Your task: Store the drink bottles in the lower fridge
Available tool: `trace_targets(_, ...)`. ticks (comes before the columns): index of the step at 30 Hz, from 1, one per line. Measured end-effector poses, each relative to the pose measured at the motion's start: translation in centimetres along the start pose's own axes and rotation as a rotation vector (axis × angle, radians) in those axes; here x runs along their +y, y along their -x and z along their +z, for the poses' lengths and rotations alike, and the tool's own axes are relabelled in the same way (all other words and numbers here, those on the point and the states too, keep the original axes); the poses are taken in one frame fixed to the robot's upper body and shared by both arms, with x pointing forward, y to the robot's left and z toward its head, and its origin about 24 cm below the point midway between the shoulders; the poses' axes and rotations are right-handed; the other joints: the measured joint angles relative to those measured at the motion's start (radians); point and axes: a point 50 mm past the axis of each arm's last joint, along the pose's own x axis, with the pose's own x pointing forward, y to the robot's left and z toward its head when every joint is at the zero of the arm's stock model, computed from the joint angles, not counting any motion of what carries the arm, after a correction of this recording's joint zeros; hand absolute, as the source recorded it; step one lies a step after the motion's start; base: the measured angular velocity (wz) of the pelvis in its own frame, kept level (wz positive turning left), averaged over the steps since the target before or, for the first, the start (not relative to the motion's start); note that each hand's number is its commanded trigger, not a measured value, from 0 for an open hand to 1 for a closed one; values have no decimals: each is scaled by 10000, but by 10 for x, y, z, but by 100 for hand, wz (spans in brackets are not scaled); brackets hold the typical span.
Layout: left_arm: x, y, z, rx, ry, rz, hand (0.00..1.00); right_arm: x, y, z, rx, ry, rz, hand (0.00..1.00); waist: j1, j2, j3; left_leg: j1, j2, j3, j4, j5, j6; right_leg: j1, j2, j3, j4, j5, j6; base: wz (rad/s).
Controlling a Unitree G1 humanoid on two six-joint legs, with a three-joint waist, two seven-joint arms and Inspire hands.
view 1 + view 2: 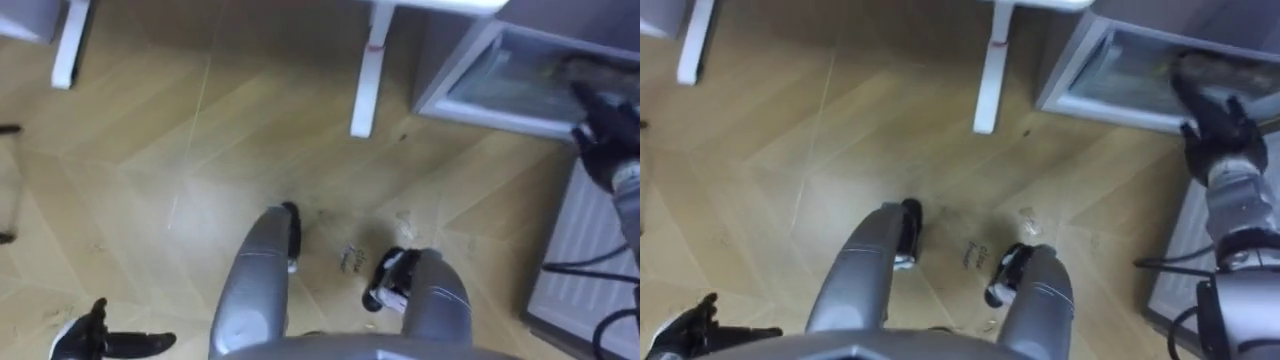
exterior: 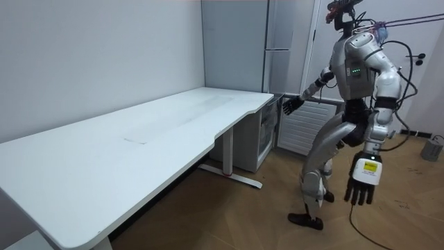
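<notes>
You see the robot standing on the wood floor (image 1: 150, 180) by the white desk (image 2: 139, 139), the open lower fridge (image 1: 520, 80) beside the desk leg, its right hand (image 1: 600, 130) held out near that fridge with fingers loosely straight, and its left hand (image 1: 85, 338) hanging empty with fingers apart.

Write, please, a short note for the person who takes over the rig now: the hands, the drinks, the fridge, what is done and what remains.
Left hand: open and empty, hanging low at the robot's side.
Right hand: open and empty, stretched toward the clear drawers of the lower fridge. I cannot tell if it touches.
The lower fridge stands beside the white desk, and its door stands open.
Drinks: neither hand holds one, and I cannot tell where they are.
Done: the robot stands before the fridge.
Left: fetch the drinks, put them inside.
</notes>
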Motion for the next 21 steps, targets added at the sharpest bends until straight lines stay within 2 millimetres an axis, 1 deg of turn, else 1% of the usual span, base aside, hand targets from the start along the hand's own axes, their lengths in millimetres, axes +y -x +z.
trace_targets(1, -1, 0, -2, 53, 113, 197, 0, -5, 2, 0, 89, 848, -190, 0, -233, -10, -12, 405, 0, 26, -151, -68, 22, 441, 68, 12, -321, 83, 102, -11)
trace_targets(2, -3, 0, -2, -31, 128, 294, 0, -11, 4, -1, 116, 1646, -451, 0, -376, -45, -64, 752, 11, 65, -325, -133, 39, 822, 152, 23, -699, 151, 194, -11)
trace_targets(3, -4, 0, -1, -90, 187, 334, 0, -13, 6, -1, 92, 1986, -578, 0, -427, -72, -92, 937, 18, 96, -434, -146, 44, 1027, 184, 21, -888, 213, 217, -11)
trace_targets(4, -7, -1, -2, -138, 263, 387, 0, -15, 8, 0, -5, 2645, -789, 0, -606, -90, -109, 1366, 18, 155, -693, -155, 65, 1527, 258, 38, -1311, 346, 307, -17)
trace_targets(5, -11, 0, -5, -70, 266, 343, 0, -15, 9, 3, -220, 3172, -945, 0, -708, -94, -125, 1856, 18, 267, -973, -137, 125, 1996, 326, 94, -1768, 492, 376, -16)
trace_targets(6, -12, 0, -7, -7, 305, 332, 0, -14, 10, 5, -362, 3415, -1011, 0, -761, -102, -165, 2061, 14, 327, -1111, -137, 144, 2196, 341, 111, -1959, 547, 408, -20)
trace_targets(7, -15, 0, -10, 106, 391, 405, 0, -12, 11, 8, -677, 3902, -1110, 0, -870, -116, -236, 2485, 7, 445, -1374, -140, 154, 2611, 367, 132, -2328, 659, 460, -23)
trace_targets(8, -17, 0, -11, 148, 408, 455, 0, -11, 13, 9, -871, 4443, -1232, 0, -866, -172, -269, 2980, -3, 604, -1682, -140, 156, 3043, 404, 222, -2683, 755, 507, -26)
trace_targets(9, -17, 0, -11, 156, 366, 465, 0, -12, 15, 9, -930, 4686, -1341, 0, -879, -221, -291, 3240, -17, 694, -1841, -140, 155, 3236, 420, 310, -2819, 779, 540, -31)
trace_targets(10, -16, 0, -12, 163, 156, 539, 0, -13, 17, 9, -1101, 5131, -1551, 0, -869, -301, -339, 3669, -40, 859, -2111, -141, 154, 3560, 430, 417, -3039, 809, 573, -27)
trace_targets(11, -16, 1, -13, 165, -13, 613, 0, -8, 18, 14, -1471, 5485, -1647, 0, -914, -349, -356, 4025, -68, 973, -2328, -140, 152, 3806, 433, 522, -3188, 823, 597, -29)
trace_targets(13, -17, 1, -13, 153, 77, 718, 0, -5, 22, 22, -2129, 6031, -1868, 0, -950, -394, -358, 4512, -113, 1122, -2666, -134, 139, 4175, 431, 608, -3453, 849, 634, -18)
trace_targets(15, -19, 1, -13, 122, 199, 752, 0, -8, 26, 27, -2545, 6503, -2293, 0, -1028, -421, -366, 4850, -134, 1157, -2910, -125, 124, 4536, 466, 599, -3765, 904, 672, -4)
trace_targets(16, -21, 1, -13, 133, 342, 779, 0, -9, 27, 29, -2701, 6596, -2503, 0, -1120, -454, -360, 4990, -138, 1167, -3039, -119, 113, 4716, 506, 598, -3951, 956, 689, -6)
trace_targets(18, -22, 1, -14, 145, 589, 886, 0, -14, 30, 32, -2904, 6571, -2898, 0, -1172, -487, -368, 5156, -123, 1215, -3196, -93, 82, 4920, 577, 601, -4270, 1106, 688, -8)
trace_targets(20, -26, 1, -15, 196, 964, 997, 0, -18, 32, 41, -3330, 6334, -3459, 0, -1407, -504, -367, 5289, -149, 1246, -3370, -84, 76, 5085, 585, 594, -4465, 1194, 715, -5)
trace_targets(21, -26, 1, -16, 213, 1041, 1011, 0, -19, 33, 43, -3397, 6315, -3621, 0, -1439, -502, -369, 5333, -152, 1256, -3401, -84, 75, 5127, 588, 590, -4502, 1204, 723, -7)
